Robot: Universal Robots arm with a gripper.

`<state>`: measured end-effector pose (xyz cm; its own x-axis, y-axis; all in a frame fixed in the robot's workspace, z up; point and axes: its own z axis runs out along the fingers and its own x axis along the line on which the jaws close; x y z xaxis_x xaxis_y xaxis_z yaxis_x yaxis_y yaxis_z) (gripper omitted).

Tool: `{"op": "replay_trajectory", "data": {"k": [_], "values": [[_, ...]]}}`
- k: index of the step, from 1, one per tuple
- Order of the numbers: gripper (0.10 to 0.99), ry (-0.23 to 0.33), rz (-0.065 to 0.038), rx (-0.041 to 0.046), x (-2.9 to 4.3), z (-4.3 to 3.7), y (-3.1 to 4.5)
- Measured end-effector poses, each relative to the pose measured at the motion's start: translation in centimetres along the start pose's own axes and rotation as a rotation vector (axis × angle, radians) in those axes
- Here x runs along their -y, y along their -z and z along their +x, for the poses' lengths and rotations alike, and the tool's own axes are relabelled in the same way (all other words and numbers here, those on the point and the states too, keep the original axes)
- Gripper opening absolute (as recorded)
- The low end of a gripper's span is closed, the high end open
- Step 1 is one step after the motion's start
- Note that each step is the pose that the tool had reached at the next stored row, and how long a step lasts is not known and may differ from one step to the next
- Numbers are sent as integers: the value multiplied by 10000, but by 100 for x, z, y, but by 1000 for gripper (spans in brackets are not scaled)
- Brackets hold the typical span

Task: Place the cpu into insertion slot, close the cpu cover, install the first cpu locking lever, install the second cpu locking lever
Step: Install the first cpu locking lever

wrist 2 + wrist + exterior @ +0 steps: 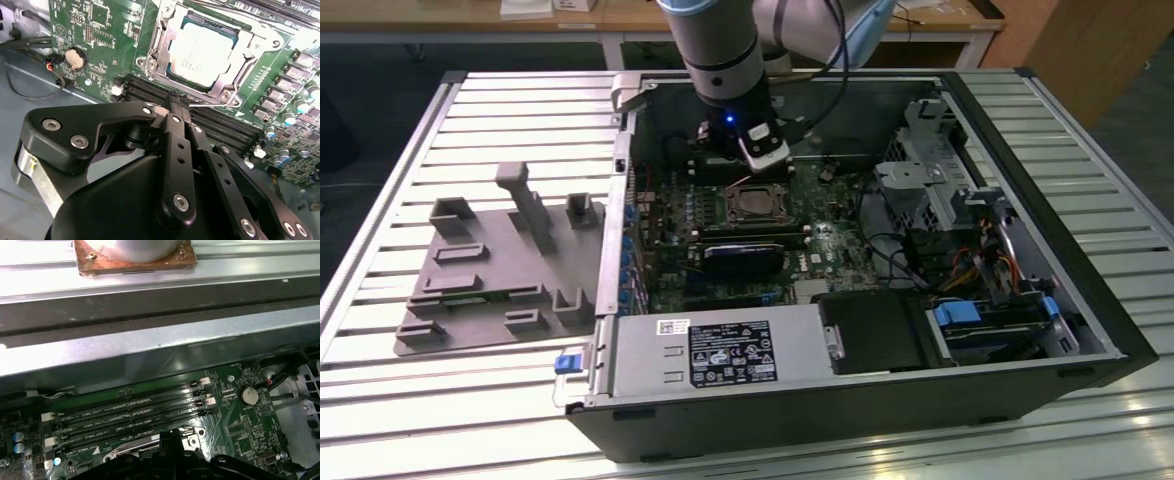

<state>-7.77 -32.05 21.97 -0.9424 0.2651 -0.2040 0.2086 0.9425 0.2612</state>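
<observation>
Arm [720, 60] near insertion slot [754, 190], cpu [754, 207] perhaps inside.

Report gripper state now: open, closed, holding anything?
Gripper: shut, tips pinched together at the thin lever rod beside the cpu cover; whether it actually grips the rod cannot be told.

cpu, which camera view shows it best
The second wrist view: the cpu sits close up, its pale metal top plain inside the cpu cover. In the exterior view the cpu is a small square on the motherboard. The first wrist view looks at the memory slots next to it.
</observation>
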Motion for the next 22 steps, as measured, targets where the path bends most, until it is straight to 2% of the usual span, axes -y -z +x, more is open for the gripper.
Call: {"op": "replay_trajectory", "data": {"k": [12,22], "values": [[106,-605,130,168,-44,8,-47],[106,-892,193,247,-113,31,-83]]}}
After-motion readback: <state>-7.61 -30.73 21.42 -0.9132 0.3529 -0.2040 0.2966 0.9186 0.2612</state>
